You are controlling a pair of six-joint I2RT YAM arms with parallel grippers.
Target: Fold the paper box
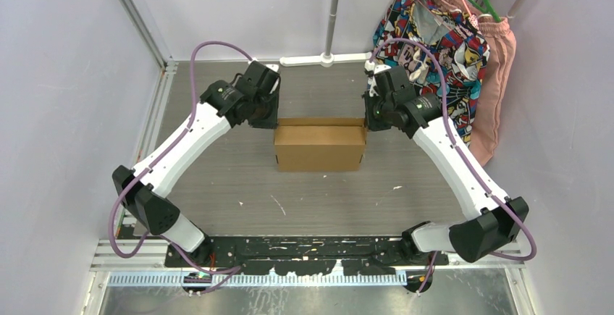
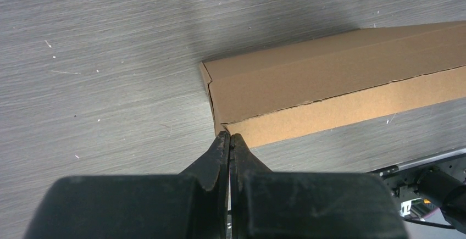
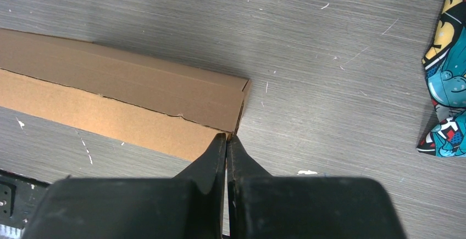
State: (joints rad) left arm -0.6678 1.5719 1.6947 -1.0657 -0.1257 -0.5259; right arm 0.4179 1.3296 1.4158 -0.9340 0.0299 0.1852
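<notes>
Top external view: the paper box point(image 1: 319, 148) lies closed at the middle of the tabletop point(image 1: 239, 185), toward its far side, between the two arms.
Box shape: a shallow rectangular block with crisp folded edges, its long sides running left to right.
Box material: plain brown corrugated cardboard, matte and unprinted; the wrist views show a slightly ragged seam along one long face.
Left side: the left end effector point(image 2: 229, 136) is closed, its black fingers pressed together with nothing between them, tips at the box's left end corner.
Right side: the right end effector point(image 3: 226, 136) is closed the same way, tips at the right end corner.
Surface: grey, finely streaked like brushed grain, flecked with white specks and scratches.
Room: pale lilac walls point(image 1: 65, 76) enclose the space; a white pole point(image 1: 333, 18) stands at the back; a comic-print garment point(image 1: 442, 47) and a pink garment point(image 1: 498, 76) hang at the far right.
</notes>
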